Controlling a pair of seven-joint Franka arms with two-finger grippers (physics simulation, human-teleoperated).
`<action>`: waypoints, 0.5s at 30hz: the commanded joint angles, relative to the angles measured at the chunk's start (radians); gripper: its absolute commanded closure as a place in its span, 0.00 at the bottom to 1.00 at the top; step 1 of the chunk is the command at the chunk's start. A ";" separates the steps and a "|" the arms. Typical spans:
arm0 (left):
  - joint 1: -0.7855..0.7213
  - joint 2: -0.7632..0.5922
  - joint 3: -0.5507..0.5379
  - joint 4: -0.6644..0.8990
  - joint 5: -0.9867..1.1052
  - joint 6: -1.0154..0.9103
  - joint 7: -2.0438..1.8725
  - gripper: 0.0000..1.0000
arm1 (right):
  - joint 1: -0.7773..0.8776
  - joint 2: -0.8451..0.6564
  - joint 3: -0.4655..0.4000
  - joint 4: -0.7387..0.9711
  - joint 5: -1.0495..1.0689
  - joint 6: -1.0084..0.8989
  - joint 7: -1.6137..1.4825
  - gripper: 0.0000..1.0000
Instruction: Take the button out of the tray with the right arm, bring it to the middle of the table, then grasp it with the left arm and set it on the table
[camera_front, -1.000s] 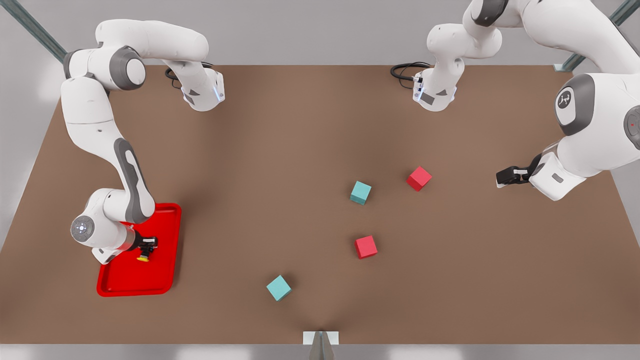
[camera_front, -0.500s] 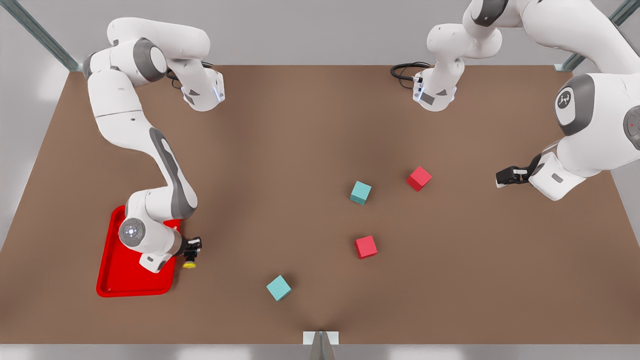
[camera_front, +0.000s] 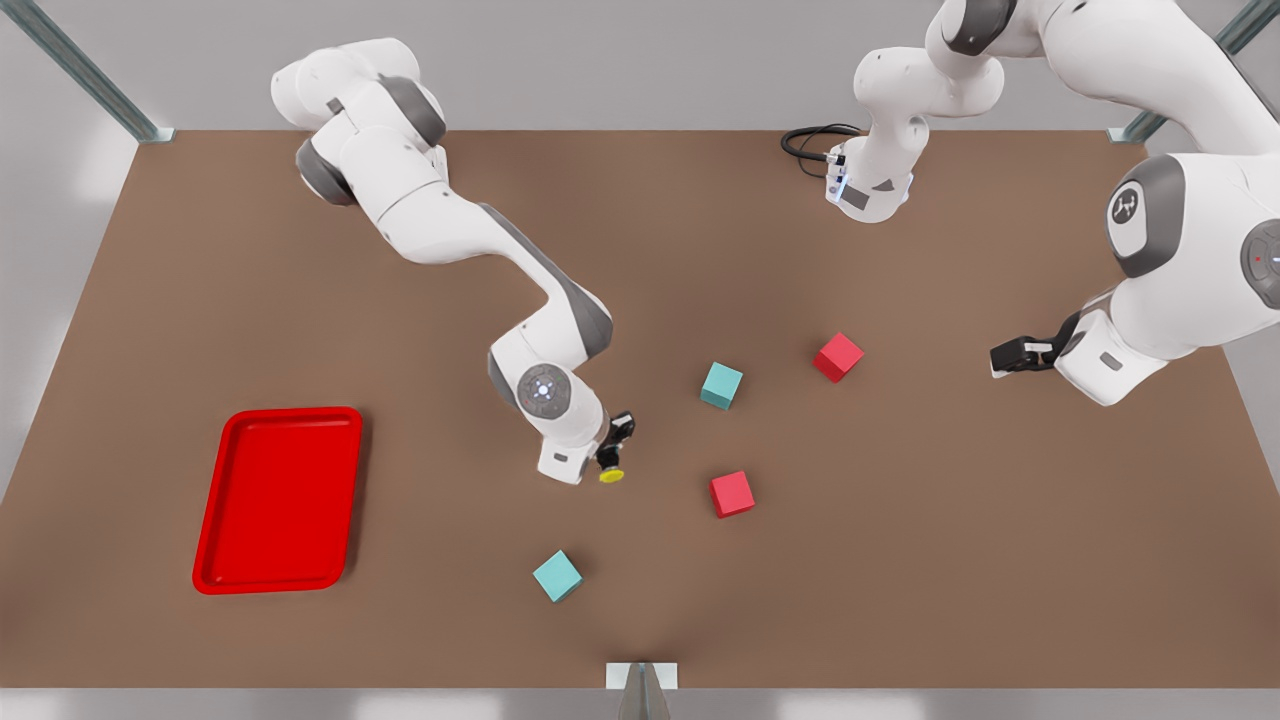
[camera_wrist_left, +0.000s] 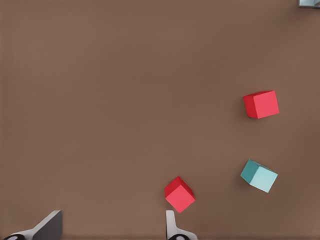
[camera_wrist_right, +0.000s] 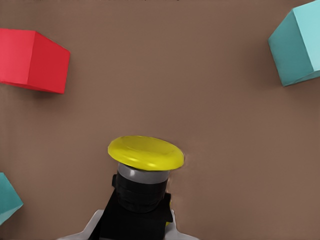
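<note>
**Q:** Where is the button, and who has it?

**Me:** I see the right gripper (camera_front: 612, 452) near the middle of the table (camera_front: 640, 250), on the front view's left of three of the cubes. It is clamped on the button (camera_front: 611, 474). In my right wrist view the yellow cap (camera_wrist_right: 146, 152) points away from the pale fingers (camera_wrist_right: 135, 220), and the fingers leave most of the dark body in view. I can't tell if the button touches the table or hangs just above it.

**Q:** And the tray?

**Me:** The red tray (camera_front: 278, 500) sits well apart, on the near left of the front view.

**Q:** What about the other arm?

**Me:** The left gripper (camera_front: 1012, 354) waits on the far right of the front view, above the table. My left wrist view cuts the fingers off, so I see just two tips (camera_wrist_left: 172, 227), spread wide with nothing between them. One red cube (camera_wrist_left: 179, 194) sits very near one tip there.

**Q:** What else is on the table?

**Me:** A teal cube (camera_front: 721, 385) and that red cube (camera_front: 837, 357) are farther back. Another red cube (camera_front: 732, 494) and another teal cube (camera_front: 557, 576) are nearer. A black cable (camera_front: 808, 140) at the far edge is partly hidden behind the arm's base.
</note>
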 joint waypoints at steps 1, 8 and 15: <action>-0.002 0.007 0.000 0.000 0.002 0.005 0.003 0.00 | 0.029 0.030 -0.001 0.043 0.015 -0.015 0.603 0.62; -0.002 0.035 0.000 0.000 0.004 0.022 0.003 0.00 | 0.130 0.081 -0.015 0.047 0.029 -0.051 0.768 0.61; -0.003 0.035 0.000 0.000 0.004 0.022 0.004 0.00 | 0.170 0.118 -0.060 0.034 0.010 -0.046 0.661 0.61</action>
